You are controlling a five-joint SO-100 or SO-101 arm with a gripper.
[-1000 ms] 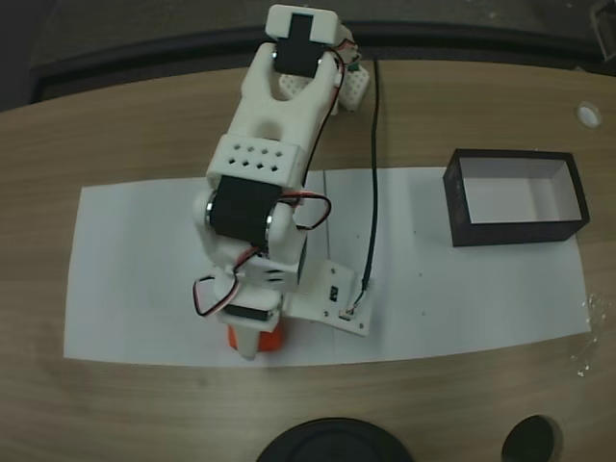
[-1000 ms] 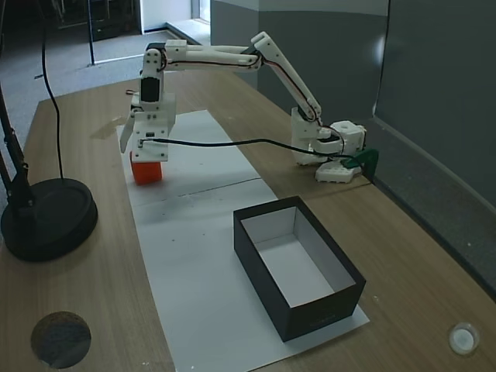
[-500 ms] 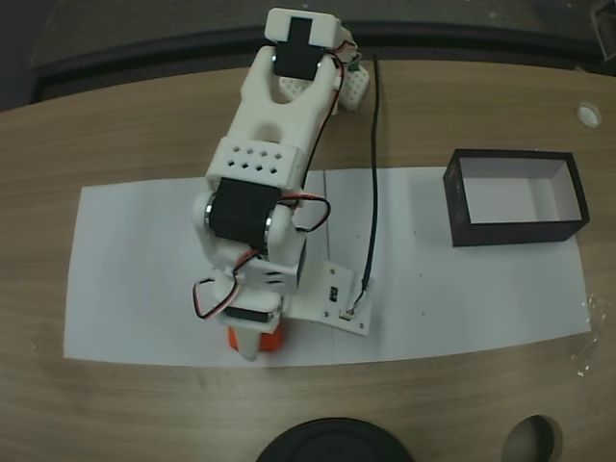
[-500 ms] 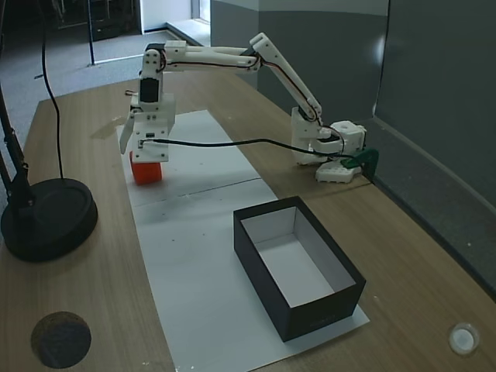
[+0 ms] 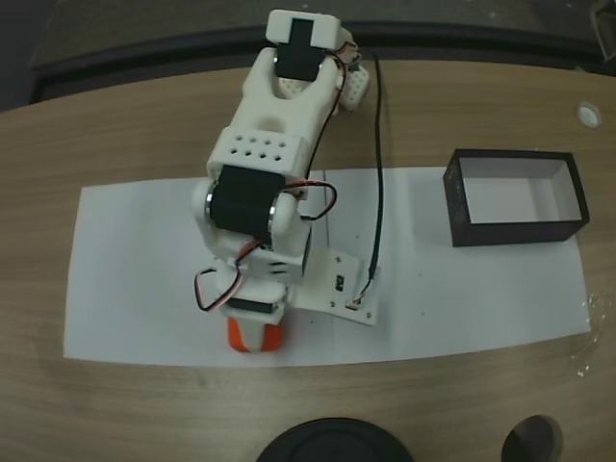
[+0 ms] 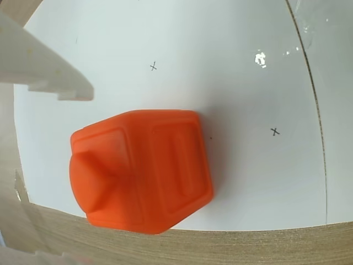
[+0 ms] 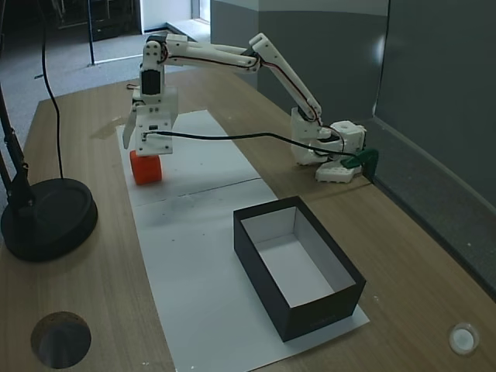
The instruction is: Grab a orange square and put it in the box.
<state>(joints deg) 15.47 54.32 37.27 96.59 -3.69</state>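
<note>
The gripper [image 7: 143,147] hangs right above the orange square [image 7: 145,167], fingers pointing down at it, and the cube sits on the white paper sheet [image 7: 201,256] near the sheet's edge, with bare wood just past it. In the wrist view the orange square [image 6: 140,176] lies between two pale finger tips, one finger [image 6: 41,63] at the upper left and a sliver of the other at the bottom left corner, and there is a clear gap of paper between the upper finger and the cube. So the jaws stand apart, released, gripping nothing.

This looks like the grab step, not yet done: the cube rests flat on the paper, untouched. The next move calls for the jaws to come down around the cube's sides and close squarely on it, then a lift and a long swing across the sheet to the box [image 7: 298,263], which stands well away from the gripper, open side up with its pale floor bare.

From the top-down fixed view the arm's own body covers all but one of the fingertips, and just a bit of the orange square [image 5: 255,337] peeks out beneath it. The lower finger is cut off in the wrist view, so how close it stands to the cube is hard to say, possibly nearly touching.
</note>
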